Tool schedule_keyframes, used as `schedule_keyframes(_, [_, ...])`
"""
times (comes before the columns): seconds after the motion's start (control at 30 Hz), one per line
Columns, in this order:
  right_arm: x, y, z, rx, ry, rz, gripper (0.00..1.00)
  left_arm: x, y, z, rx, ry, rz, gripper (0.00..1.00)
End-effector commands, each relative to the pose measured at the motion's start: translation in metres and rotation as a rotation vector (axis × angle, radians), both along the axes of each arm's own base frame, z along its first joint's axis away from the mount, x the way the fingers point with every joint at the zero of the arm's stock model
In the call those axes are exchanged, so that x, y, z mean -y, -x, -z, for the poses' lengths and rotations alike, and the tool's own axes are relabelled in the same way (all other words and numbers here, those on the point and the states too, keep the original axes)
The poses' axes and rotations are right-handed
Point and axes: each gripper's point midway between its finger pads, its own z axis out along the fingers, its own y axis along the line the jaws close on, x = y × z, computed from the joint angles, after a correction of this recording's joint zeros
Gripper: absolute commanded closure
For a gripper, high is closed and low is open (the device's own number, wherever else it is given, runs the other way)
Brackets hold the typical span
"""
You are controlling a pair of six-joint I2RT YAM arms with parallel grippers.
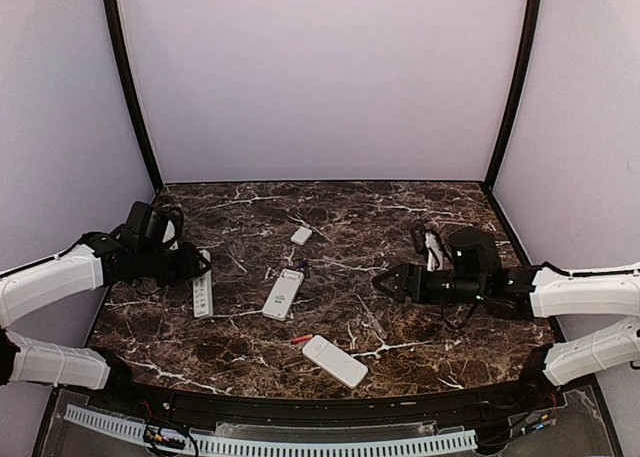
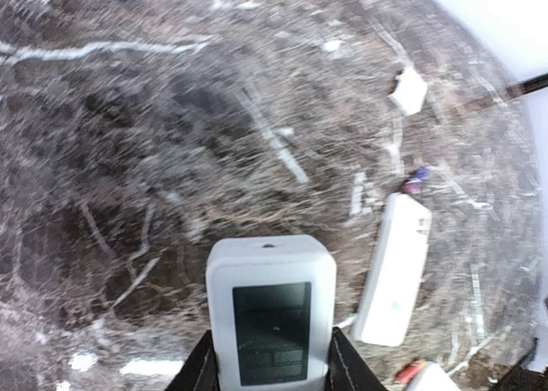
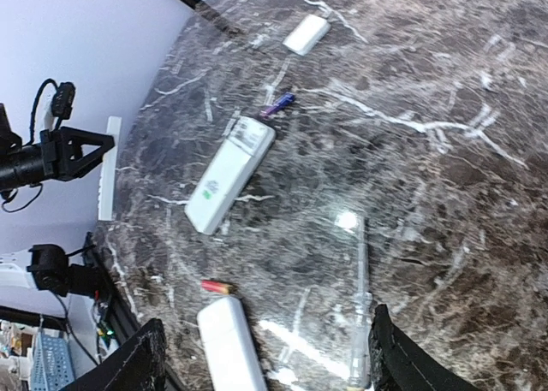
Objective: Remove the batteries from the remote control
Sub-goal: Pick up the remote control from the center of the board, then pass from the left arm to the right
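— Where were the batteries?
— Both lay loose on the marble table (image 1: 250, 207). The purple battery (image 3: 278, 105) sat just beyond the far end of the middle remote (image 3: 229, 174), lying on its side and angled across that remote's length. The red battery (image 3: 217, 286) lay flat just beside the far end of the near remote (image 3: 231, 344), with its long axis running roughly left to right from above.

— Was anything inside the remotes?
— The held remote (image 2: 270, 310) showed a dark rectangular display screen facing the wrist camera. The battery bay was out of view, so the picture could not say what was in it. A small white cover (image 1: 301, 235) lay alone farther back.

— And the arms?
— The left gripper (image 2: 272, 361) had its fingers (image 2: 199, 370) pressed against both long sides of the held remote, clamped on it at the table's left side, the remote's length running out ahead of the fingers. The right gripper (image 1: 385, 282) hung over the right half with its jaws spread wide, holding nothing and pointing toward the middle remote.
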Motion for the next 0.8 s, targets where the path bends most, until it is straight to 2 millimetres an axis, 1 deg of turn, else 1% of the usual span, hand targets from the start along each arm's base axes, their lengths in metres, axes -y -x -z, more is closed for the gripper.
schedule_keyframes(0.0, [-0.036,0.013,-0.073,0.168,-0.172,-0.168,0.19,0.044,-0.013,-0.077,0.233,0.238,0.177,0.78])
schedule_keyframes(0.03, [-0.043,0.015,-0.087,0.196,-0.194,-0.194,0.18,0.057,-0.012,-0.094,0.272,0.300,0.239,0.78])
schedule_keyframes(0.07, [-0.050,0.018,-0.098,0.220,-0.210,-0.220,0.18,0.065,-0.013,-0.108,0.313,0.340,0.276,0.78])
schedule_keyframes(0.1, [-0.057,0.020,-0.107,0.237,-0.221,-0.241,0.18,0.076,-0.007,-0.119,0.322,0.401,0.335,0.78])
schedule_keyframes(0.13, [-0.064,0.022,-0.116,0.253,-0.232,-0.261,0.17,0.084,-0.009,-0.136,0.382,0.446,0.374,0.79])
schedule_keyframes(0.17, [-0.071,0.024,-0.124,0.267,-0.241,-0.280,0.17,0.093,-0.001,-0.145,0.386,0.508,0.425,0.79])
schedule_keyframes(0.2, [-0.079,0.025,-0.131,0.278,-0.249,-0.298,0.17,0.100,0.003,-0.164,0.448,0.561,0.480,0.80])
schedule_keyframes(0.23, [-0.086,0.027,-0.137,0.289,-0.259,-0.317,0.17,0.105,0.008,-0.172,0.465,0.600,0.498,0.80])
schedule_keyframes(0.27, [-0.096,0.030,-0.139,0.296,-0.263,-0.346,0.17,0.112,0.013,-0.190,0.529,0.639,0.544,0.80])
schedule_keyframes(0.33, [-0.111,0.032,-0.150,0.320,-0.276,-0.375,0.17,0.122,0.025,-0.209,0.582,0.688,0.600,0.80])
schedule_keyframes(0.43, [-0.140,0.037,-0.150,0.328,-0.267,-0.428,0.17,0.138,0.041,-0.228,0.626,0.727,0.677,0.81])
schedule_keyframes(0.47, [-0.149,0.039,-0.151,0.329,-0.267,-0.443,0.17,0.145,0.050,-0.235,0.647,0.747,0.714,0.81])
schedule_keyframes(0.53, [-0.165,0.045,-0.154,0.331,-0.280,-0.478,0.18,0.154,0.059,-0.242,0.668,0.768,0.757,0.82])
schedule_keyframes(0.67, [-0.191,0.061,-0.166,0.353,-0.320,-0.548,0.19,0.158,0.070,-0.259,0.734,0.802,0.783,0.83])
schedule_keyframes(0.7, [-0.196,0.065,-0.167,0.354,-0.325,-0.563,0.19,0.157,0.072,-0.265,0.761,0.813,0.786,0.83])
schedule_keyframes(0.77, [-0.204,0.071,-0.168,0.356,-0.334,-0.588,0.20,0.157,0.075,-0.269,0.769,0.826,0.796,0.83])
